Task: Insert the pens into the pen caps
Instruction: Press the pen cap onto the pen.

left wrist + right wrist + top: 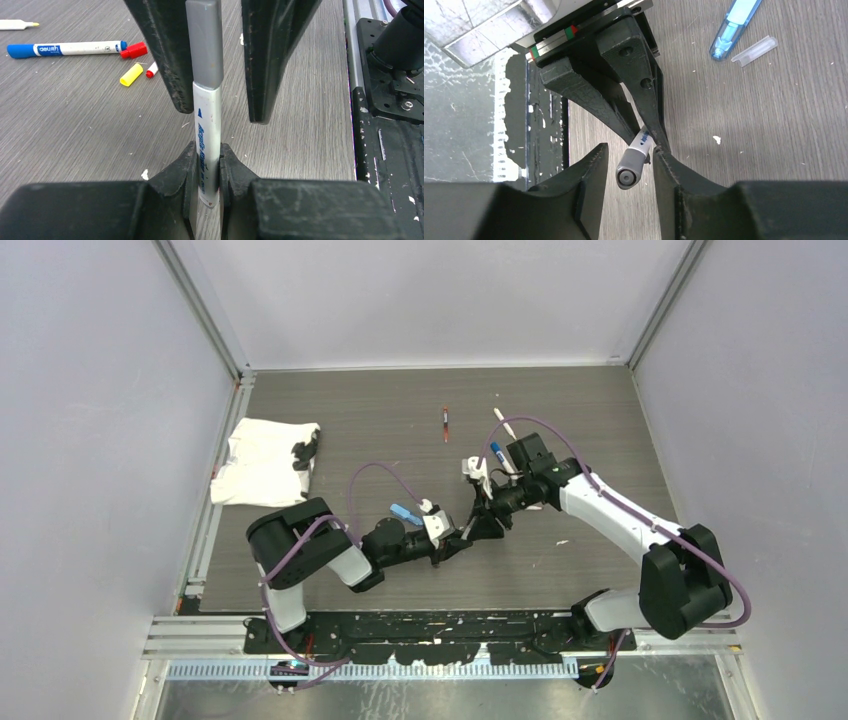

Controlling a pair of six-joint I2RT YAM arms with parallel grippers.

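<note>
At mid-table, on the grey wood-grain table (600, 400) with a white cloth (262, 462) lying at its far left, the two arms meet tip to tip. The left gripper (206, 155) is clamped narrow on the barrel of a white pen (207, 130) that wears a grey cap (205, 45). The right gripper (630, 150) stands partly open around that cap, with a gap showing on one side. Toward the far side lie a blue-ended pen (65, 48), a red cap (134, 50) and a yellow cap (131, 74).

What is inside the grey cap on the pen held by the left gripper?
The white pen enters the grey cap with its upper end; the tip is covered and cannot be seen. The left gripper clamps the pen below.
</note>
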